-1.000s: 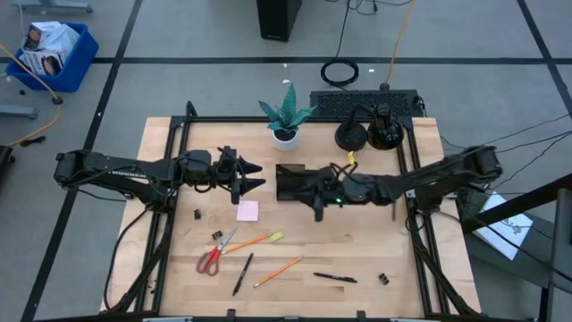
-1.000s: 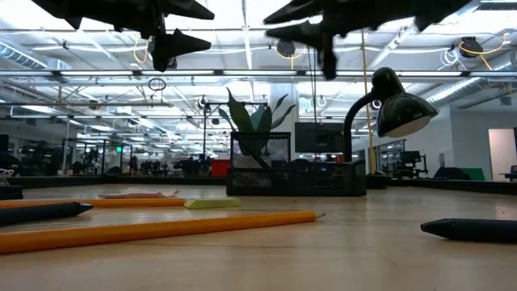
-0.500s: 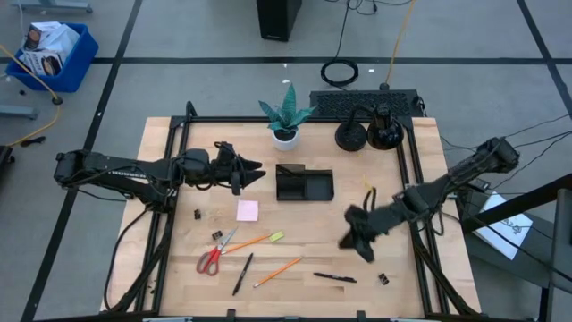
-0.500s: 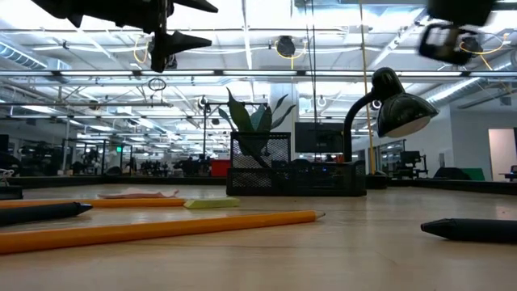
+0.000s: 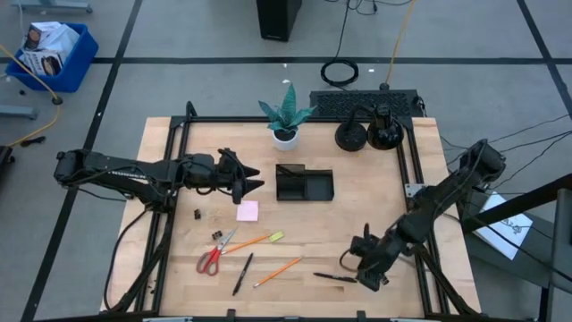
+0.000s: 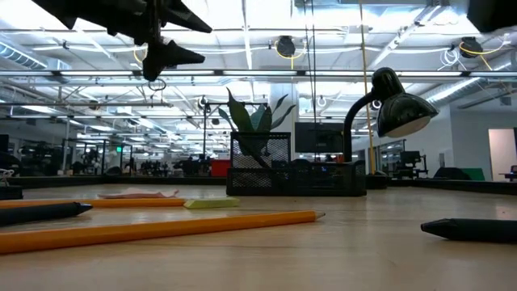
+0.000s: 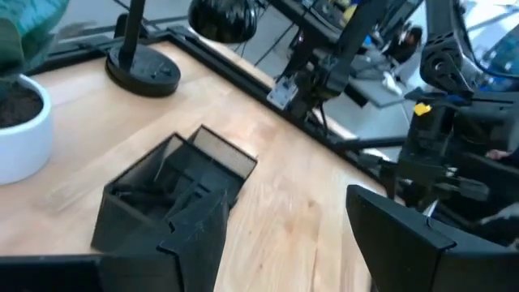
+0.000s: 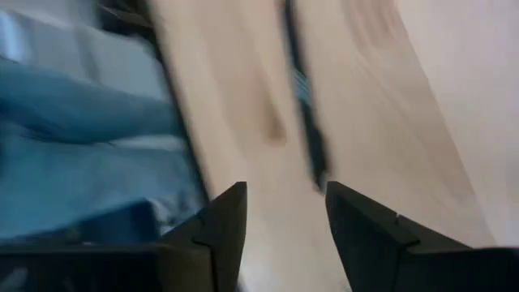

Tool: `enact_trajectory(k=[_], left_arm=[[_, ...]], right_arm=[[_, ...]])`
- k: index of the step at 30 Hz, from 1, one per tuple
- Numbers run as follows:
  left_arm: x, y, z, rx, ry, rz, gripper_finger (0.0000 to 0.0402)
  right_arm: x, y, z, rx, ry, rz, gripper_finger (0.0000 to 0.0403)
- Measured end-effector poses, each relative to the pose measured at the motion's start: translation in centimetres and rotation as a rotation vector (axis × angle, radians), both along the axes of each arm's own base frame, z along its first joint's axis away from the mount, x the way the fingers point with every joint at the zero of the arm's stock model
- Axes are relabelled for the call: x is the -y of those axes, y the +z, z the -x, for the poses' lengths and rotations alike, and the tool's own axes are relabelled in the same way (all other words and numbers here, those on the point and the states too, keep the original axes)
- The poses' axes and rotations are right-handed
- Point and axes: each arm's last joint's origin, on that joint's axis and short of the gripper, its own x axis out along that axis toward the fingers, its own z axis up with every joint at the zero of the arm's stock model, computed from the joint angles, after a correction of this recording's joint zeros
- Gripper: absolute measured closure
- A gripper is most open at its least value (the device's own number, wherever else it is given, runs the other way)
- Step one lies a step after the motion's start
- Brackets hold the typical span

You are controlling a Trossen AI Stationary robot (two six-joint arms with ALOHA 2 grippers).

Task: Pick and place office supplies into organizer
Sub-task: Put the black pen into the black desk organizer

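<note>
No lettering, label, brand, number or sign can be read anywhere in these views. The printed packaging in the blue bin [image 5: 51,49] on the floor beside the worktop carries markings, but they are too small to make out. The white sheets [image 5: 506,225] on the floor at the other side show dark marks that cannot be read either.

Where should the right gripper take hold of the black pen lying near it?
Grip the black pen at mid-barrel, coming straight down from above with the fingers across its thin width. It lies flat and alone on the table, and mid-barrel should keep it balanced. The right gripper, open with nothing between its fingers, already hangs beside it.
</note>
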Motion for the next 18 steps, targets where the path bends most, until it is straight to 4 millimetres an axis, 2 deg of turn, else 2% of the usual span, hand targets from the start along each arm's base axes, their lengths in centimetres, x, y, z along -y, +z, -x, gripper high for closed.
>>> enact_trajectory(k=[3, 10, 18], left_arm=[[0.2, -0.3, 0.1, -0.029, -0.016, -0.015, 0.0147], [0.5, -0.5, 0.1, -0.053, -0.031, -0.022, 0.0146], [0.5, -0.5, 0.1, -0.058, -0.039, -0.046, 0.0146]], right_arm=[[-0.9, -1.1, 0.4, -0.032, 0.026, 0.03, 0.0242], [-1.7, -2.0, -0.3, -0.03, 0.006, 0.001, 0.0247], [-3.8, 0.0, -2.4, 0.003, 0.063, -0.011, 0.0247]])
